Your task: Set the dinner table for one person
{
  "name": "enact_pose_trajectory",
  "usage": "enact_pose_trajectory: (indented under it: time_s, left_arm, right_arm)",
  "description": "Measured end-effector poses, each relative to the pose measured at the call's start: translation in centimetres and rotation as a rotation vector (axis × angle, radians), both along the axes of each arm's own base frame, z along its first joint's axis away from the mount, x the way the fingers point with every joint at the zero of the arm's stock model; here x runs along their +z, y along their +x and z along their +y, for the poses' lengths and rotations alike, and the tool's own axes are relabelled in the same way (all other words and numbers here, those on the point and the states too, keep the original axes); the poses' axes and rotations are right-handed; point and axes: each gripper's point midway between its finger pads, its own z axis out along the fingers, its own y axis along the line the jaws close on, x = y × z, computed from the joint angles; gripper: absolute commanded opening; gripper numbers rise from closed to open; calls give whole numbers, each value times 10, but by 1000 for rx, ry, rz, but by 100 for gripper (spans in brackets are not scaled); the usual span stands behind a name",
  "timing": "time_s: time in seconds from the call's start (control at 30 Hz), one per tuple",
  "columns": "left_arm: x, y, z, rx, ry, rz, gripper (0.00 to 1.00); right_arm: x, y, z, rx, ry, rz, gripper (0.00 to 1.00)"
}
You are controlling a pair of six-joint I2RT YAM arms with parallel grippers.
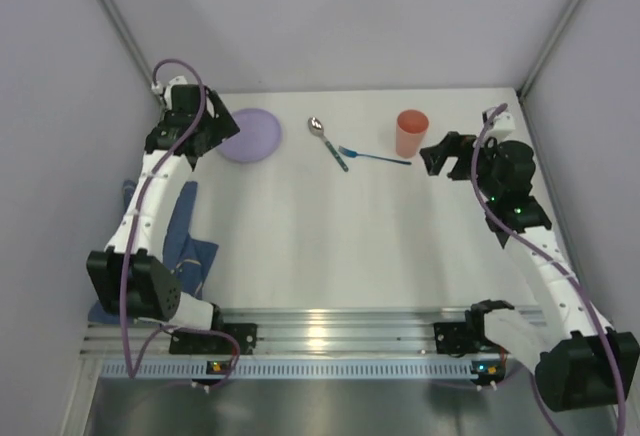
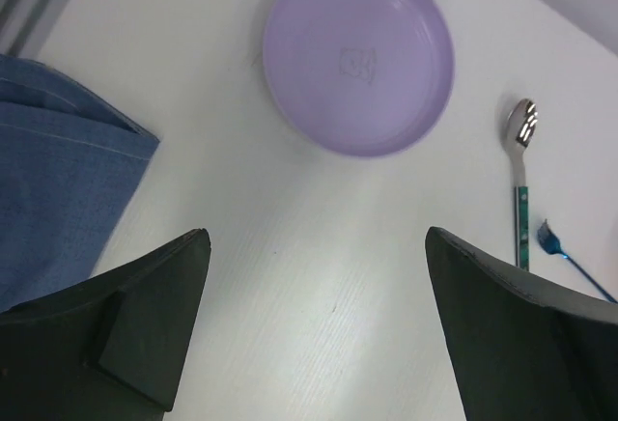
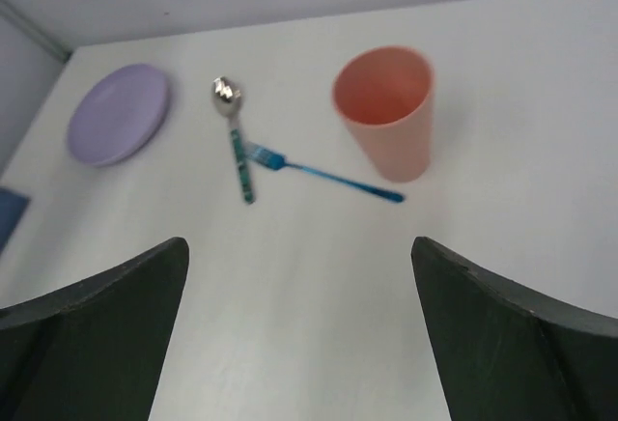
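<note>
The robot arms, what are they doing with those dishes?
They are setting the dinner table, but neither holds anything yet. The left end effector hovers open near the purple plate, and the right end effector is open, facing the pink cup. The spoon and blue fork lie between plate and cup.

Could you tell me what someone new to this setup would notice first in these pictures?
Probably the colour on the white dinner table: a lilac plate, a spoon, a blue fork and a salmon cup strung along its far side. The left gripper and right gripper hover open by plate and cup.
</note>
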Motion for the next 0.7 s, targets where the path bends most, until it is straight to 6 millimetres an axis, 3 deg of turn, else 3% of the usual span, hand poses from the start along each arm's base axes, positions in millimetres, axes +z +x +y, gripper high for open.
enact_pose_trajectory:
  time_s: [0.07, 0.1, 0.17, 0.2, 0.3, 0.37, 0.47, 0.57, 0.7]
  left_arm:
    - [26, -10, 4, 16, -1, -74, 99]
    - [32, -14, 6, 24, 3, -89, 99]
    - [28, -25, 13, 63, 19, -65, 99]
    - [20, -31, 16, 84, 24, -31, 99]
    - [-38, -64, 16, 125, 47, 142, 99]
    - [-86, -101, 5, 106, 82, 289, 96]
    - [-141, -161, -11, 51, 120, 480, 91]
    - [-158, -190, -6, 72, 142, 554, 85]
    - [-153, -186, 0, 130, 140, 513, 83]
  right_arm:
    - [-17, -9, 19, 94, 98, 82, 100]
    - [-35, -13, 31, 152, 149, 169, 100]
    - [-65, -19, 47, 224, 217, 317, 100]
    - [-87, -25, 54, 250, 255, 427, 100]
    - [-121, -50, 61, 261, 320, 623, 100]
    - [-126, -64, 63, 267, 345, 668, 100]
    - [-129, -76, 65, 283, 353, 697, 100]
    - [-136, -87, 63, 295, 330, 735, 100]
    - [-140, -100, 61, 308, 299, 763, 100]
